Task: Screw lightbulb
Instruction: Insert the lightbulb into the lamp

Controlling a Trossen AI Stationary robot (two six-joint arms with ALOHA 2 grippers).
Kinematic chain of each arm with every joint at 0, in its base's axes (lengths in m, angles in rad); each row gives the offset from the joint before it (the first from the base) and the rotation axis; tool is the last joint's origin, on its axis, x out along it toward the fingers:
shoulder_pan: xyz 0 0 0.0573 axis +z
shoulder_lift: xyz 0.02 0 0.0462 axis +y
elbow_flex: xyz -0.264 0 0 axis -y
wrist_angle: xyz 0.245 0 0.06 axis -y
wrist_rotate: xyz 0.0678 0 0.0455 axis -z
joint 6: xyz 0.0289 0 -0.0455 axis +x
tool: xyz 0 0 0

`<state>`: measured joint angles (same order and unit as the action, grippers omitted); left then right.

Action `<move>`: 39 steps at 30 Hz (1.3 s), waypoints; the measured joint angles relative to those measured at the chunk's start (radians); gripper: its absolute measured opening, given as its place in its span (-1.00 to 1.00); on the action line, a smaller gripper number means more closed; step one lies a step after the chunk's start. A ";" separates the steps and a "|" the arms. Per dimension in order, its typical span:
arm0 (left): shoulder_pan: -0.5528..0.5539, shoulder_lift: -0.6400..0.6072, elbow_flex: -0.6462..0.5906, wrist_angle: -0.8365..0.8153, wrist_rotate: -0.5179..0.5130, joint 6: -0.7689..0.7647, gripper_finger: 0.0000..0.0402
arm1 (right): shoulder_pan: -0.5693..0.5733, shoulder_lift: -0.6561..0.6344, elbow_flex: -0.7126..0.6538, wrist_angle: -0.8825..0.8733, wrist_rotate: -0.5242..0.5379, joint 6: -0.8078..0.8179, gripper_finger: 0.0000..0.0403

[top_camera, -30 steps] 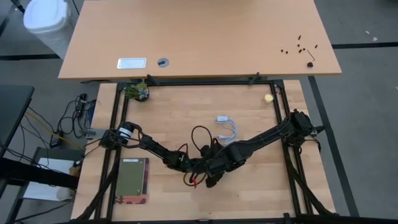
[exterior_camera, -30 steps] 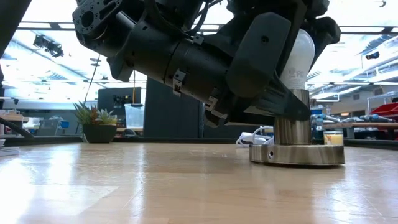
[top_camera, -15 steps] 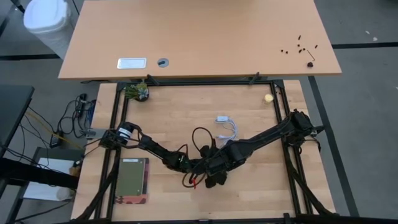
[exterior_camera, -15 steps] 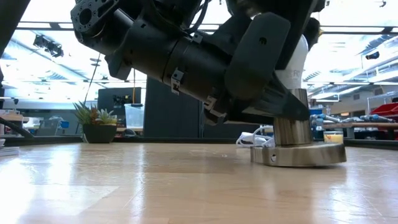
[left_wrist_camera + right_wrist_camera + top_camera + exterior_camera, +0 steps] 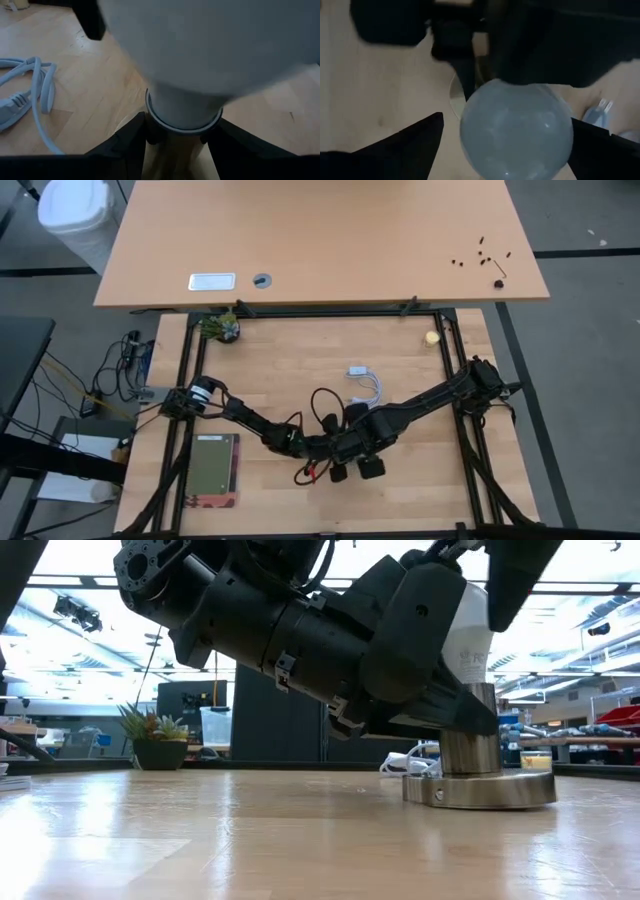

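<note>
The white frosted lightbulb (image 5: 516,131) stands upright in a metal socket (image 5: 470,748) on a round disc base (image 5: 478,790) near the table's middle. My left gripper (image 5: 180,145) reaches in low from the left and is shut on the socket's stem below the bulb's grey neck (image 5: 184,112). My right gripper (image 5: 507,125) hangs above the bulb (image 5: 470,635), pointing down and open, one finger (image 5: 405,145) on each side of the globe with nothing gripped. In the high view both grippers (image 5: 352,462) cover the bulb. My left gripper pinches the socket's upright stem (image 5: 175,152) between its two fingers (image 5: 125,147), just under the bulb's neck. The fingers come in nearly level from the table's left, slanting slightly down, across the stem. The socket stands upright with its disc base on the table.
A coiled white cord with a plug (image 5: 366,385) lies just beyond the socket. A flat greenish pad (image 5: 213,470) lies at the near left, a small potted plant (image 5: 222,327) at the far left, and a small yellow candle in a glass at the far right. Black frame rails edge the table.
My right gripper has rolled about its downward axis above the bulb and opened, letting go of the globe. Its fingers now stand apart from it. The bulb and socket stay upright in place, and my left gripper has kept its hold on the stem.
</note>
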<state>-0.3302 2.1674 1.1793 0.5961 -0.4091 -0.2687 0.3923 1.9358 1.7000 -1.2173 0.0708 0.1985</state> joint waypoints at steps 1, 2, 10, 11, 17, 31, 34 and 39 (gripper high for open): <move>0.000 0.000 0.000 -0.001 0.000 0.003 -0.06 | 0.000 0.000 0.000 -0.005 0.000 -0.045 0.89; 0.000 0.000 0.000 -0.001 0.000 0.003 -0.06 | 0.000 0.000 0.000 -0.005 0.001 -0.087 0.90; 0.002 0.001 0.000 0.000 0.001 0.088 -0.06 | 0.006 0.000 0.001 0.017 0.028 -0.435 0.90; 0.002 0.001 0.000 0.001 0.002 0.106 -0.06 | 0.006 0.001 0.001 0.021 0.039 -0.477 0.90; 0.001 0.001 0.000 0.005 0.023 0.172 -0.06 | 0.008 0.006 -0.028 0.026 0.037 -0.667 0.90; -0.002 0.001 -0.001 -0.005 0.042 0.151 -0.06 | 0.024 0.007 -0.056 0.083 0.033 -0.597 0.62; 0.000 0.001 -0.001 -0.005 0.042 0.129 -0.06 | 0.018 0.009 -0.056 0.085 0.015 -0.513 0.49; 0.001 0.001 0.000 -0.007 0.041 0.085 -0.06 | 0.009 0.009 -0.056 0.092 0.012 -0.365 0.35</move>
<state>-0.3289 2.1681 1.1790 0.5890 -0.3682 -0.1839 0.4010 1.9450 1.6440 -1.1250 0.0825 -0.1665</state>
